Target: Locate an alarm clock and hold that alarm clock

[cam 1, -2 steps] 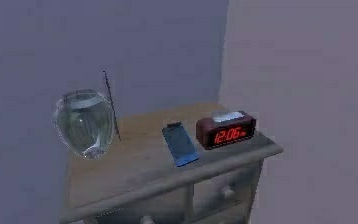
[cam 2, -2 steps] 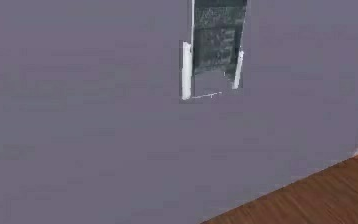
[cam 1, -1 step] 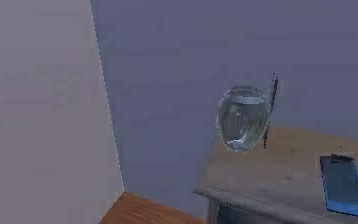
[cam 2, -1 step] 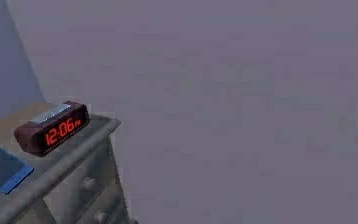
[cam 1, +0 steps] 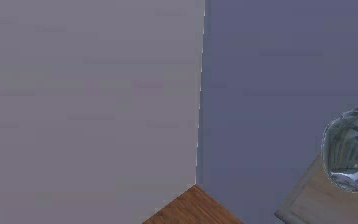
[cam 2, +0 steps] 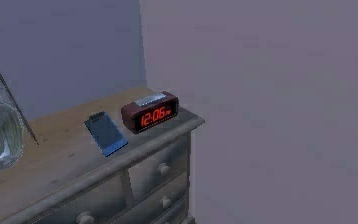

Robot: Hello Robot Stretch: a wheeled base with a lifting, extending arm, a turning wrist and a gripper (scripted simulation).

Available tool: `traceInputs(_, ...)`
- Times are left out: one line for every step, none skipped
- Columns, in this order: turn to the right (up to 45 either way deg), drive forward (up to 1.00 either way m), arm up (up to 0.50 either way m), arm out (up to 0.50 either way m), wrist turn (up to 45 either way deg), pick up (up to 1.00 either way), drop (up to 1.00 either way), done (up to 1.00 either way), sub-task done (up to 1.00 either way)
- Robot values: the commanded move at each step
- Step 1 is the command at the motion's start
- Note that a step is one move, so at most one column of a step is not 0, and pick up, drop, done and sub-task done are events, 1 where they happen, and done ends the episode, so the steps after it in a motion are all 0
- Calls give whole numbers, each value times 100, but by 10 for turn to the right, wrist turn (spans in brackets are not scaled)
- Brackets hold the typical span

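A dark alarm clock (cam 2: 150,113) with red lit digits stands on a wooden dresser (cam 2: 67,170) near its right corner, in the arm side view. A flat blue phone-like slab (cam 2: 106,134) lies just left of the clock on the same top.
A clear glass bowl (cam 2: 1,135) sits on the dresser's left end, and the glass bowl (cam 1: 349,150) shows again at the forward view's right edge on a wooden top (cam 1: 312,200). A thin rod (cam 2: 15,105) leans beside it. Two walls meet in a corner (cam 1: 201,90) ahead, with wood floor (cam 1: 192,207) below. Drawers (cam 2: 152,175) with knobs face the arm side view's bottom.
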Motion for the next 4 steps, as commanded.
traceInputs(0,0,50,0,0,0,0,0,0)
traceInputs(0,0,38,0,0,0,0,0,0)
traceInputs(0,0,0,40,0,0,0,0,0)
traceInputs(0,0,0,0,450,0,0,0,0)
